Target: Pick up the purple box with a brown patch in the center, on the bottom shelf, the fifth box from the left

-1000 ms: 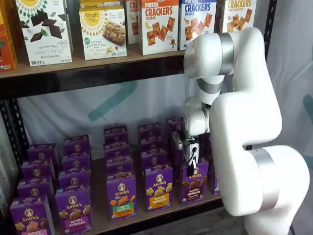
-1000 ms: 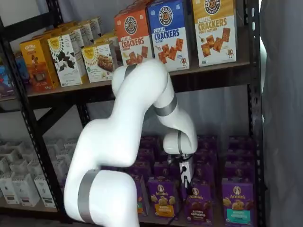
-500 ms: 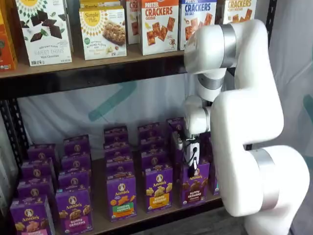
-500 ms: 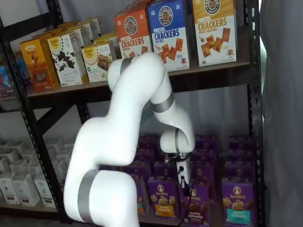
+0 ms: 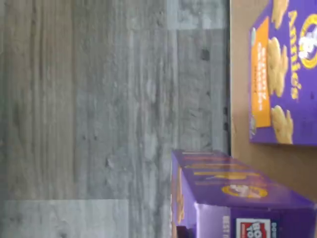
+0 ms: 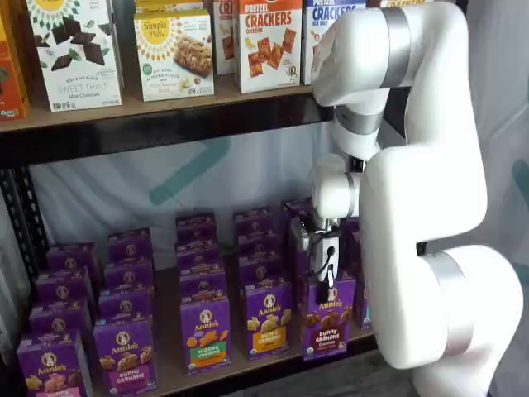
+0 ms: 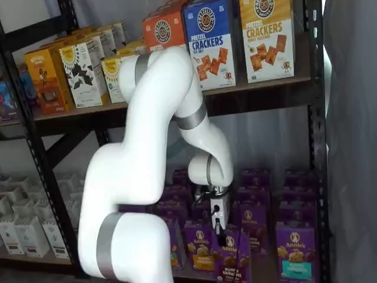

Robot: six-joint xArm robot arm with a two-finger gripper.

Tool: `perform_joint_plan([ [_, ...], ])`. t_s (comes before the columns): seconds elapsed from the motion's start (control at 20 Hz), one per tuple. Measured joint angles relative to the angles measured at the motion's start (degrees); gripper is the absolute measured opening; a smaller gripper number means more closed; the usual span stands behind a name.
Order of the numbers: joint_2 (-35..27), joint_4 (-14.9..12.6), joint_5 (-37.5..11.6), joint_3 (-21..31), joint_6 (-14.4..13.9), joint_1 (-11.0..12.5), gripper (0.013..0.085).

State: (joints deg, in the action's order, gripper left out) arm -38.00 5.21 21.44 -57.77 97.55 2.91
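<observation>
Behind my arm, the bottom shelf (image 6: 169, 376) is carrying rows of Annie's cartons. My gripper (image 6: 328, 279) is now gripping the purple box (image 6: 328, 325), reading "bunny grahams", at its 12 o'clock edge. Since half a second ago, the box is tilting forward: extraction is starting.

Purple boxes (image 6: 205, 331) on bottom shelf (image 6: 169, 376)

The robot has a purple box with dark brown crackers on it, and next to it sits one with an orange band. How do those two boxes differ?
The purple box pictures dark brown crackers; the orange-banded box pictures pale golden ones. The purple box is pinched at its top by the gripper and leans in a shelf view; the orange-banded box stands untouched on the bottom shelf. Both are purple Annie's cartons.
</observation>
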Motion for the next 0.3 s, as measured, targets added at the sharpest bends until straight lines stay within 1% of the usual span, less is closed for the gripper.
perform_joint_plan([
  [0.2,3.5,1.0,-0.5,3.9,0.6,-0.3,0.033],
  [0.3,5.3,3.2,-0.5,5.6,2.4,-0.6,0.033],
])
